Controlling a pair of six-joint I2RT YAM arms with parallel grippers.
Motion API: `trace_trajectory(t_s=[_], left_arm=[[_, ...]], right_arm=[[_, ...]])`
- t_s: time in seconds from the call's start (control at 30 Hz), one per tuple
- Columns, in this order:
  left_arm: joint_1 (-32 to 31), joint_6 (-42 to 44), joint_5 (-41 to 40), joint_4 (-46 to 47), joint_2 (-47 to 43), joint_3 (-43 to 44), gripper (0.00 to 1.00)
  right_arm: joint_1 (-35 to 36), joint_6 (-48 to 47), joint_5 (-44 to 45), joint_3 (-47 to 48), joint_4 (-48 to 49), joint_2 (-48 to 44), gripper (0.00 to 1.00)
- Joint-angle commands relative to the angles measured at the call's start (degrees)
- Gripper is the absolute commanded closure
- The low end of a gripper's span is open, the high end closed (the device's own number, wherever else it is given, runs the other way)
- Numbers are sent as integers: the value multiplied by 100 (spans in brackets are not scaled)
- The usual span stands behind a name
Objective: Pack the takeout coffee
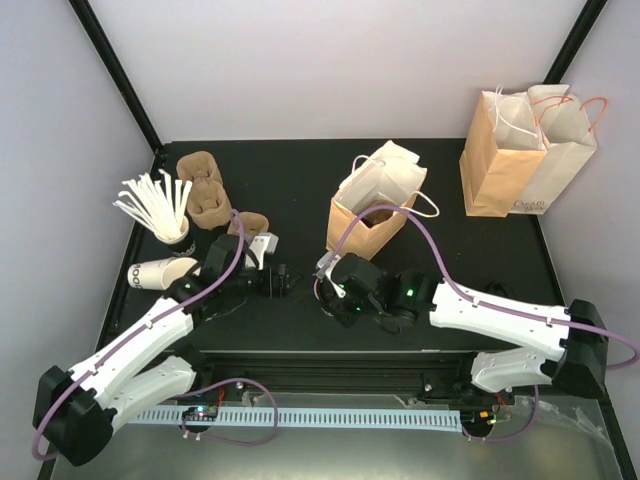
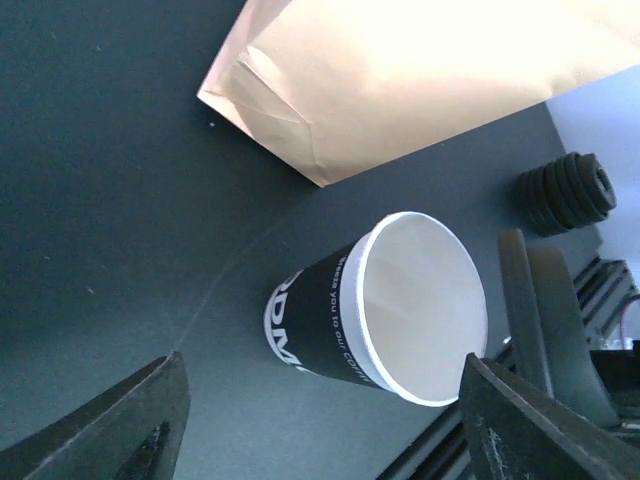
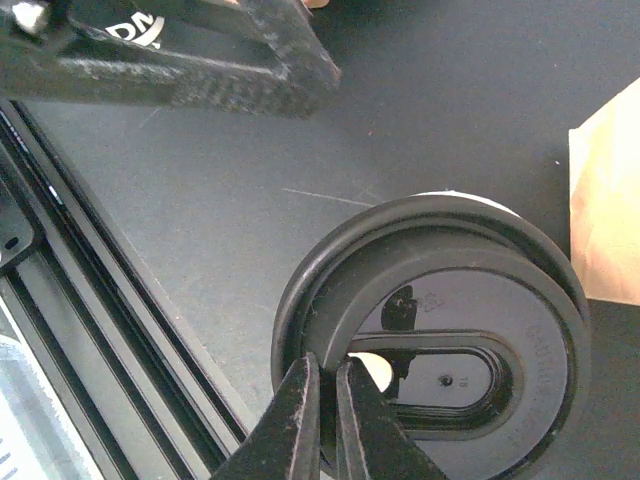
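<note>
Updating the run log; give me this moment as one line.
left end effector: open, facing lidless cup | right end effector: shut on black lid

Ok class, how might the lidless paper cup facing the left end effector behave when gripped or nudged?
The paper cup shows no liquid inside, so it is probably light and easily tipped. With no lid bracing its thin rim, a firm squeeze would likely dent it.
</note>
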Motion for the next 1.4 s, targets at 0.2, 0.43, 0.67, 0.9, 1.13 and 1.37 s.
trace_trajectory(t_s=[0.2, 0.43, 0.67, 0.9, 1.13, 1.37], left_arm=[[264, -767, 1125, 981, 410, -294, 36], [527, -1182, 1770, 1664, 519, -610, 42], [584, -1171, 1966, 1794, 659, -648, 46], [586, -1183, 2184, 2037, 898, -671, 47], [599, -1140, 2231, 2123, 1067, -633, 49], [781, -1167, 2176, 2123, 969, -683, 51]], right_arm=[[34, -344, 169, 712, -734, 739, 99], [32, -437, 309, 965, -923, 1093, 99], [34, -542, 421, 1176, -1014, 1422, 99], [33, -643, 547, 1361, -1134, 1582, 99], [35, -735, 645, 1581, -1330, 1748, 99], [24, -828, 599, 1785, -1493, 1865, 99]])
